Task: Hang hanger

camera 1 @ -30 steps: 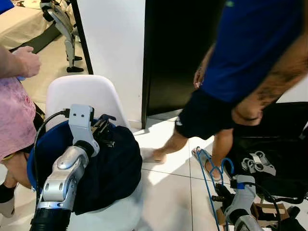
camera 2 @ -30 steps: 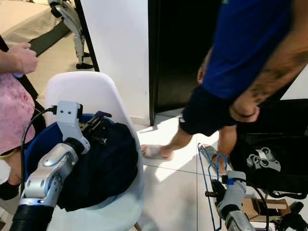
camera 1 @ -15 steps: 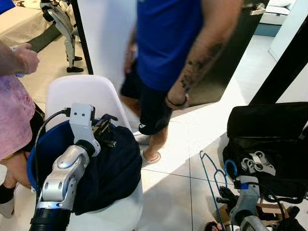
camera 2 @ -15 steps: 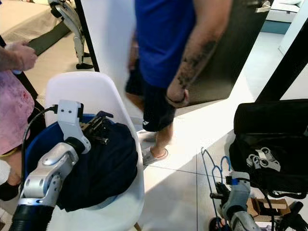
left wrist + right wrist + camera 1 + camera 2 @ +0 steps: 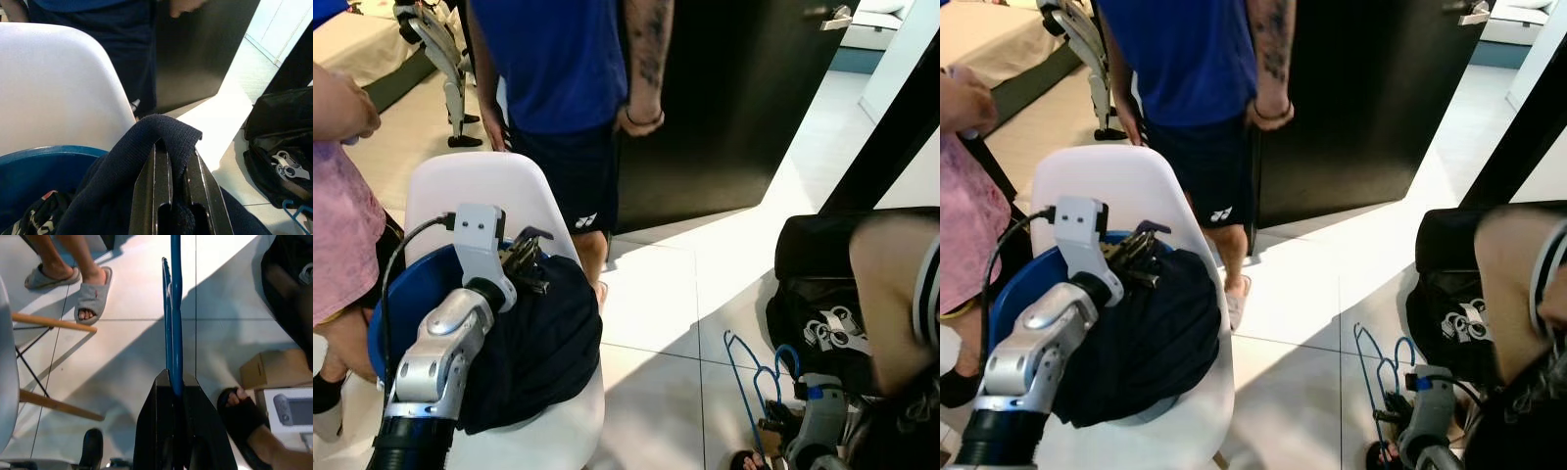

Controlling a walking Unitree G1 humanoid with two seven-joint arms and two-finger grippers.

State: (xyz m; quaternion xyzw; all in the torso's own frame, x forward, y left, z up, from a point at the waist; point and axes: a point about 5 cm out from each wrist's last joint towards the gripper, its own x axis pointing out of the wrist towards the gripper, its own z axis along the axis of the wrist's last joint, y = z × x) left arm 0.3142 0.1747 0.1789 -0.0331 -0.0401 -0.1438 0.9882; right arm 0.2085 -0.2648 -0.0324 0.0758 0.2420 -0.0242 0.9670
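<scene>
Right wrist view: we see our right gripper (image 5: 177, 394) pinched on the blue hanger (image 5: 173, 308), held low above the tiled floor (image 5: 127, 333). Over the white chair's seat, our left gripper (image 5: 171, 196) is clamped on a fold of the dark navy garment (image 5: 146, 142). We judge the hanging step not yet done: no rail in sight.

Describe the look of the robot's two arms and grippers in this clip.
Left arm: silver metal segments, black ribbed cuff below, white boxy wrist module with a black cable. Left gripper: two long black fingers. Right arm: silver-grey, blue band at the wrist, black cable. Right gripper: black fingers.
</scene>
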